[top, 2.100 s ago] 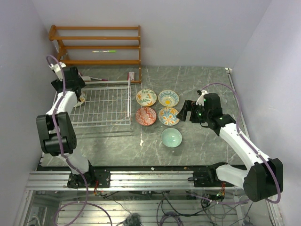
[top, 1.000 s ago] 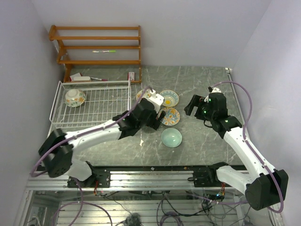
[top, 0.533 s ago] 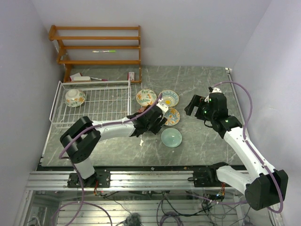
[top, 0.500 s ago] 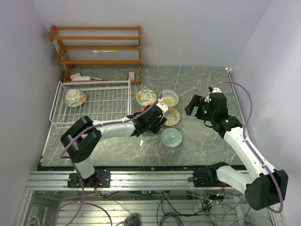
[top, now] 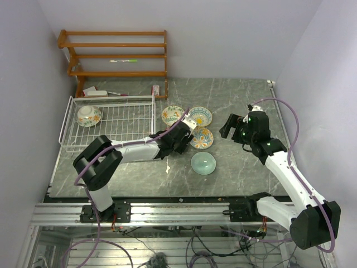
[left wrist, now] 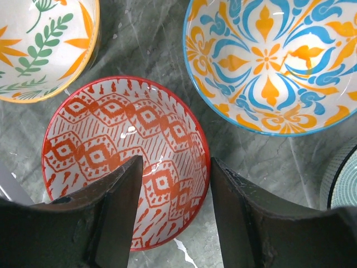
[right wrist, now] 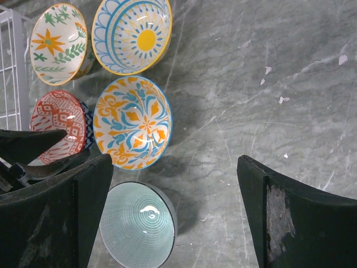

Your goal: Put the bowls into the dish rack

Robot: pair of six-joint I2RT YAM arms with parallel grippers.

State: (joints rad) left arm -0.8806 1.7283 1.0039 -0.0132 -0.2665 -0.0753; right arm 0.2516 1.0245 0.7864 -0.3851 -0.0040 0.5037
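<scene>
White-and-black arms [top: 134, 151], purple cables [top: 270, 100]

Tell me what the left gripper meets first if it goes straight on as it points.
The red-patterned bowl. The left gripper points down at it, one finger over its inside, the other just outside its rim, so the wall would land between them. Depth is unclear.

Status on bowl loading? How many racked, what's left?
Done: one floral bowl sits in the dish rack. In hand: the left gripper is open astride the rim of the red bowl, not clamped, the bowl on the table. Left: that one plus four more on the table: the leaf-pattern bowl, sun-pattern bowl, orange-and-blue bowl and teal bowl. The right gripper hangs open and empty.
</scene>
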